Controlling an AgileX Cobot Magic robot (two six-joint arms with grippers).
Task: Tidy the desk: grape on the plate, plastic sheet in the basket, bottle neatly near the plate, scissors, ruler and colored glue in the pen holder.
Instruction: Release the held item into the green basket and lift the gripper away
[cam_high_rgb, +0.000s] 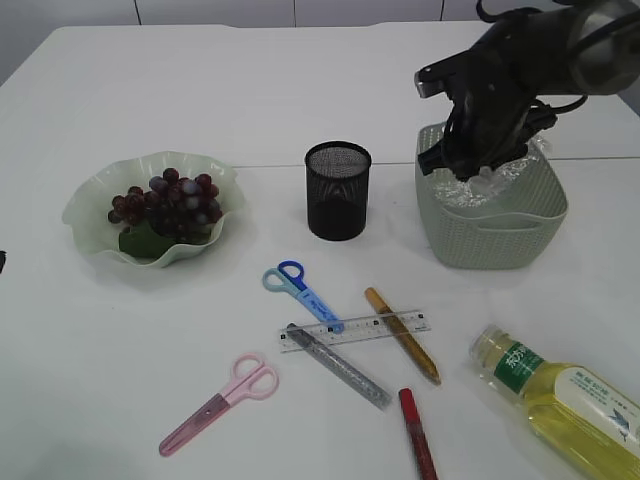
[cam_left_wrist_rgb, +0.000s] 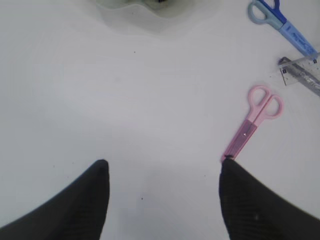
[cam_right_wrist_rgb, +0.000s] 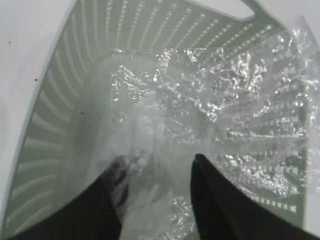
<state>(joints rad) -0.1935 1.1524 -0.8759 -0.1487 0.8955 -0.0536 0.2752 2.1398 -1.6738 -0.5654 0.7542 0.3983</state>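
plastic sheet (cam_right_wrist_rgb: 225, 105) lies crumpled inside basket (cam_right_wrist_rgb: 60, 100); right claw (cam_right_wrist_rgb: 155, 175) above it, jaws apart. left claw (cam_left_wrist_rgb: 162, 175) apart over bench (cam_left_wrist_rgb: 125, 100).

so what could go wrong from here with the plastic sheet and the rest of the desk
The plastic sheet is crumpled and spills over the rim of the basket; it may cling to the right gripper, whose jaws stand apart around it, and lift out as the arm rises. On the table, the ruler lies tangled with the blue scissors and glue pens, so picking one could drag the others.
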